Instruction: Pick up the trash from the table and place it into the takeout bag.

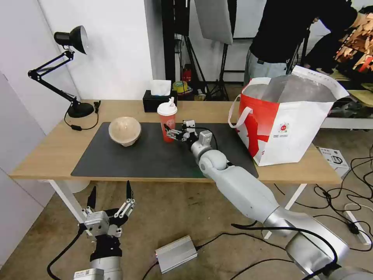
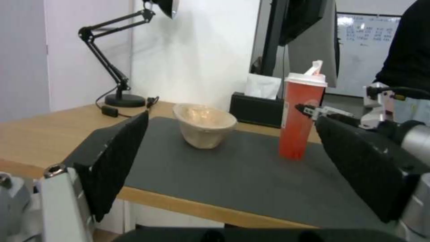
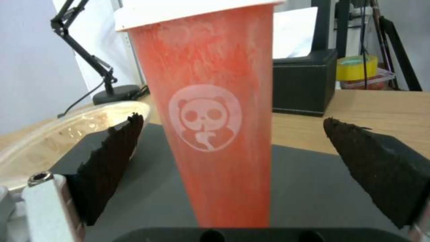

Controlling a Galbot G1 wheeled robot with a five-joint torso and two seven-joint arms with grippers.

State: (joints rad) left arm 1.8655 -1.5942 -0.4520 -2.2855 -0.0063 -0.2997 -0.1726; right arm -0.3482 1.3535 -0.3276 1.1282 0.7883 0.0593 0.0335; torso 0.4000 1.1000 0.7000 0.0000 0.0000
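Right gripper (image 1: 169, 133) at the red cup (image 1: 167, 121), fingers spread.
The cup stands upright on the tabletop's grey mat (image 1: 147, 155), between both fingers, untouched; the left gripper (image 1: 110, 198) is open in front of the table, higher than the tabletop.

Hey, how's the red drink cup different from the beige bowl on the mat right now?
The red drink cup is tall and narrow; the beige bowl is low and wide. The cup is red with a white lid and a panda logo; the bowl is plain beige. The open right gripper has its fingers on either side of the cup, while nothing is near the bowl. Both stand upright on the dark mat.
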